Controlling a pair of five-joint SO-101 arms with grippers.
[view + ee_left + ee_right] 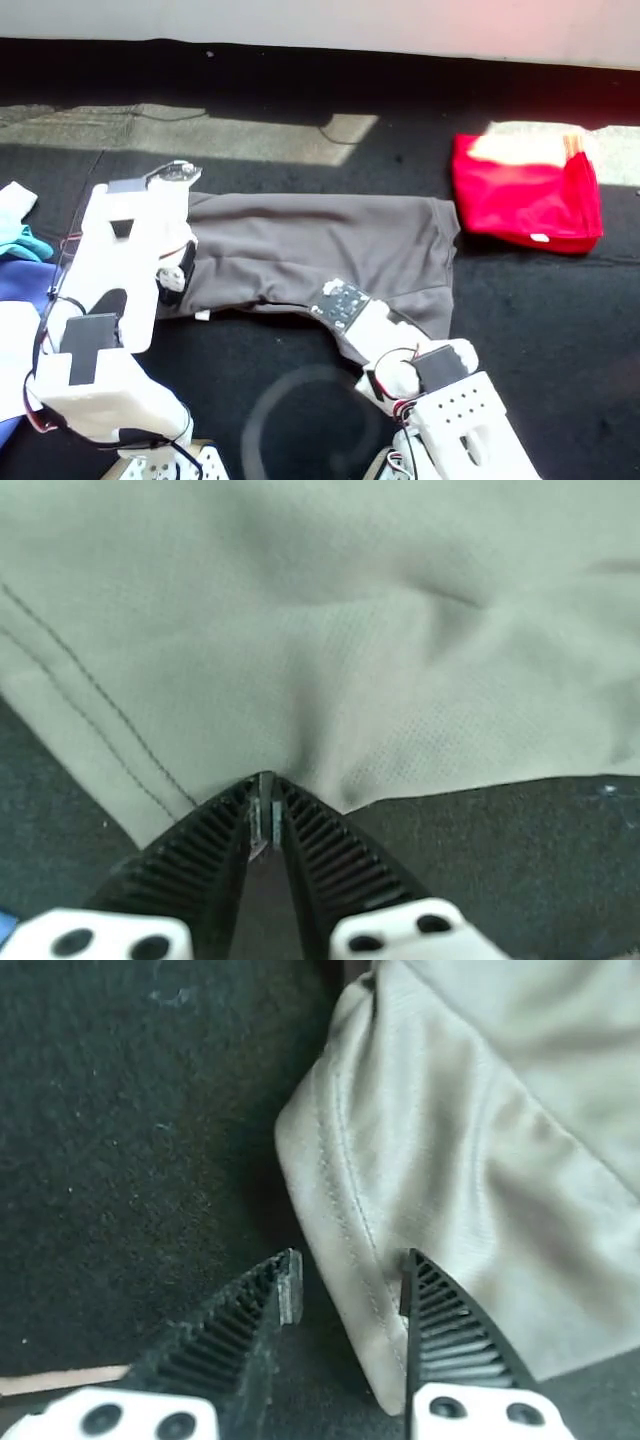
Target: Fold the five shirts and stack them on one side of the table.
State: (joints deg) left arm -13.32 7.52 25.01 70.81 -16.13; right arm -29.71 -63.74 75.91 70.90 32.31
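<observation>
At the middle of the table (560, 330) lies the gray shirt (320, 250), spread out flat. Its long side runs from 9 o'clock to 3 o'clock in the high view. The red shirt (525, 195) sits folded up at 2 o'clock, just beside the gray one's 3 o'clock end. A pile (20, 270) of loose shirts in blue, white and teal waits at the 9 o'clock edge.

The left gripper (265, 785) is pinched tight on the gray shirt, near its 9 o'clock end. A little cloth bunches up where the jaws bite.

The right gripper (345, 1275) has its jaws apart. It is at the shirt's 6 o'clock edge, at the sleeve that sticks out toward the 3 o'clock end. The sewn hem sits between the jaws, but nothing is squeezing it yet.

I think the job is early: one shirt looks done, this one is being folded, and the pile is not yet begun.

What matters most is that both grippers are on the same long, near edge — one near the 9 o'clock end, one at the sleeve toward 3 o'clock. The cloth goes away from them toward 12 o'clock. So I guess the right jaws should close on the hem first. Then both arms could lift that edge and carry it over toward 12 o'clock. If just the left one pulls, the shirt may drag and crumple.
</observation>
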